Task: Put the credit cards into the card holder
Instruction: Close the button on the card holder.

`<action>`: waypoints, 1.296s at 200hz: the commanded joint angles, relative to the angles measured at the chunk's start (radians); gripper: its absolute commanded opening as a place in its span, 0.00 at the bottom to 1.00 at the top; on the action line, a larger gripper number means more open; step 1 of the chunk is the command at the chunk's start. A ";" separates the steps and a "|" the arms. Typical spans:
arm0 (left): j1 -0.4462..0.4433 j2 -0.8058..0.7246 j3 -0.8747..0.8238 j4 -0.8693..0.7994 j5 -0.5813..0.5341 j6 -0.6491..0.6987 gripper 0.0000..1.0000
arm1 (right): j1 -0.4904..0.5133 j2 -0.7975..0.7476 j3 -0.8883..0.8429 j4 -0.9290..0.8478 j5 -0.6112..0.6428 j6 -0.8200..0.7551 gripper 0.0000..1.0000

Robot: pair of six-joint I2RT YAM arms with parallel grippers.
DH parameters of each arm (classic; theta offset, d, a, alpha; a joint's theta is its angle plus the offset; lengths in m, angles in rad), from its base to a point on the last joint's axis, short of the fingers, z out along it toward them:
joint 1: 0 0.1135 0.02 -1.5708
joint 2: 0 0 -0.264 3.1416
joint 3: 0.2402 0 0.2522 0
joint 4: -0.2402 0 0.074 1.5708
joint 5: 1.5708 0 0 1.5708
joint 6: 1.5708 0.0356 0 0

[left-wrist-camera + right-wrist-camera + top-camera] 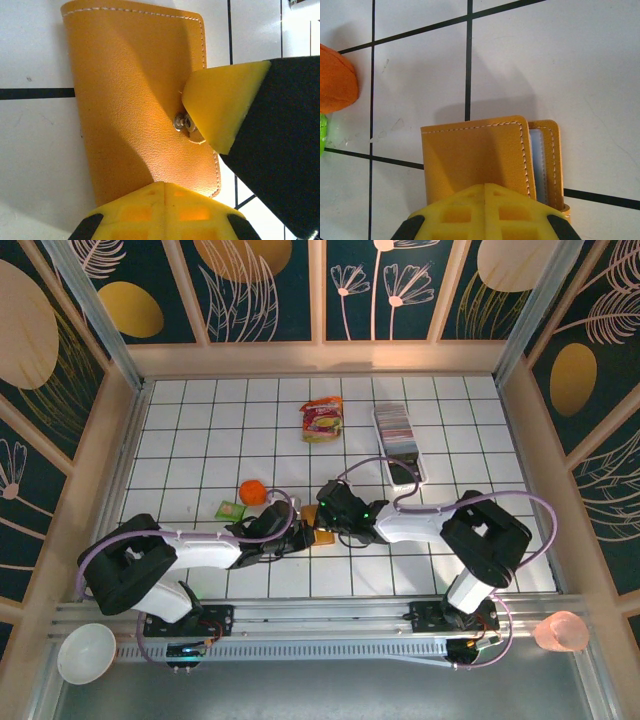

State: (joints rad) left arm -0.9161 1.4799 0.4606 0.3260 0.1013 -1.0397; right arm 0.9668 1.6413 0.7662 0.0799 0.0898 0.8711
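left gripper [165, 187]: clenched, its yellow fingertips pressed together along one seam with nothing seen between them.
right gripper [485, 189]: clenched too, its fingertips meeting the same way; from the left wrist one of its fingertips [225, 107] sits over the clasp tab.
wallet [135, 100]: directly under both grippers, lying flat on the tiled table [190, 440]. The left tips overlap one short edge and the right tips overlap another side. Whether either tip presses on the leather cannot be told.
clasp: the metal snap [182, 121] shows just beside the right fingertip, at the wallet's long stitched edge.
wallet's inside: a grey-blue strip shows to the right of the right gripper's tips, between the cover and a narrow flap.
cards [397, 425]: stacked in a clear tray [377, 435], well beyond the right gripper and off to its right, apart from the wallet.
ball [252, 492]: orange, near the left gripper, just beyond it.
green packet [229, 509]: just beside the ball, on the left gripper's outer side.
snack packet [322, 420]: far ahead of both grippers, left of the tray.
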 commanded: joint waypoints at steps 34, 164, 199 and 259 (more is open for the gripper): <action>-0.001 -0.013 -0.056 -0.073 -0.005 -0.009 0.00 | 0.041 0.079 0.008 -0.094 0.064 0.021 0.00; 0.092 -0.303 -0.229 0.030 -0.050 -0.193 0.00 | 0.181 0.256 -0.007 -0.281 0.159 0.112 0.00; 0.112 -0.349 -0.236 -0.009 -0.049 -0.193 0.00 | 0.229 0.339 0.007 -0.360 0.175 0.141 0.00; 0.127 -0.300 -0.242 0.009 -0.023 -0.209 0.00 | 0.295 0.338 -0.038 -0.412 0.184 0.215 0.00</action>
State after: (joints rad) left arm -0.7979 1.1519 0.2272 0.3340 0.0696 -1.2114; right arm 1.2015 1.8286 0.8768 0.0563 0.5411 1.0199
